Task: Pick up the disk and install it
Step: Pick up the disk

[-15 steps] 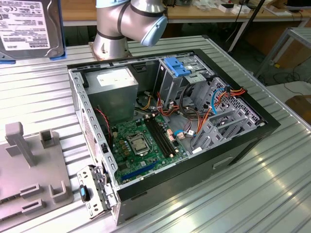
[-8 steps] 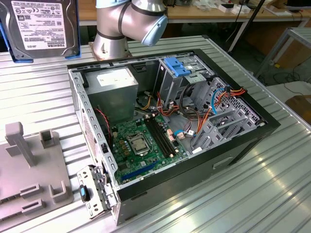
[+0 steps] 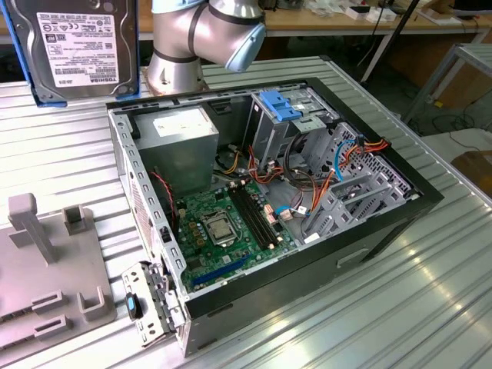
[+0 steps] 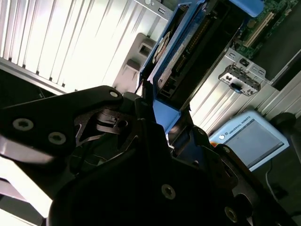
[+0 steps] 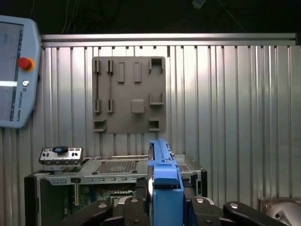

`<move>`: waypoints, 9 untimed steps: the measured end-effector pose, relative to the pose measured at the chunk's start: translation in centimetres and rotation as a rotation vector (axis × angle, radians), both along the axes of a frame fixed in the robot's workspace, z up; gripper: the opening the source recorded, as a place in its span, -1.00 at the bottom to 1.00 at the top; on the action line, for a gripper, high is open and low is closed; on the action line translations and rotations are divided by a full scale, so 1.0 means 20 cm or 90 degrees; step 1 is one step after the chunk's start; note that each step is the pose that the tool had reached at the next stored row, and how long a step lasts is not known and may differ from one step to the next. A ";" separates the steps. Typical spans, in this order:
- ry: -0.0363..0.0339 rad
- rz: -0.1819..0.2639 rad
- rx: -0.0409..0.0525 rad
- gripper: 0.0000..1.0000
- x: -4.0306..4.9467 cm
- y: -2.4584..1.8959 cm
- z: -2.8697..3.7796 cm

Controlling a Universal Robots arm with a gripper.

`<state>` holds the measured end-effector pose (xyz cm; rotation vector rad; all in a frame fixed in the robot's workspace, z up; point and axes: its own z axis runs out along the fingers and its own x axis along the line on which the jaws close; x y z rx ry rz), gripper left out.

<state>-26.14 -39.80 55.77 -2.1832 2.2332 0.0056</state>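
The disk (image 3: 77, 46), a grey hard drive with a white label and blue side rails, hangs high at the exterior view's left, above the table and clear of the open computer case (image 3: 369, 238). In both wrist views my gripper (image 4: 164, 122) (image 5: 164, 200) is shut on the disk (image 4: 188, 47), whose blue rail (image 5: 162, 174) stands edge-on between the black fingers. Inside the case, the metal drive cage (image 3: 288, 115) with blue clips on top sits at the far side, below and to the exterior view's right of the disk.
A grey fixture plate (image 3: 46, 261) (image 5: 129, 94) with upright holders lies beside the case on the ribbed metal table (image 3: 430, 307). The arm's base (image 3: 200, 38) stands behind the case. A teach pendant (image 5: 14, 70) lies off the table's edge. Cables cross the case interior.
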 end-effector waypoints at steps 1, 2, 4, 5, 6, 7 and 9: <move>-0.0016 0.000 0.0000 -0.26 0.027 -0.004 -0.006; -0.0033 0.000 0.0000 -0.26 0.047 -0.007 -0.012; -0.0052 0.000 0.0000 -0.26 0.091 -0.010 -0.020; -0.0054 0.000 0.0000 -0.26 0.111 -0.011 -0.023; -0.0060 0.000 0.0000 -0.26 0.148 -0.011 -0.028; -0.0064 0.000 0.0001 -0.26 0.180 -0.012 -0.031; -0.0068 0.000 0.0000 -0.26 0.236 -0.012 -0.037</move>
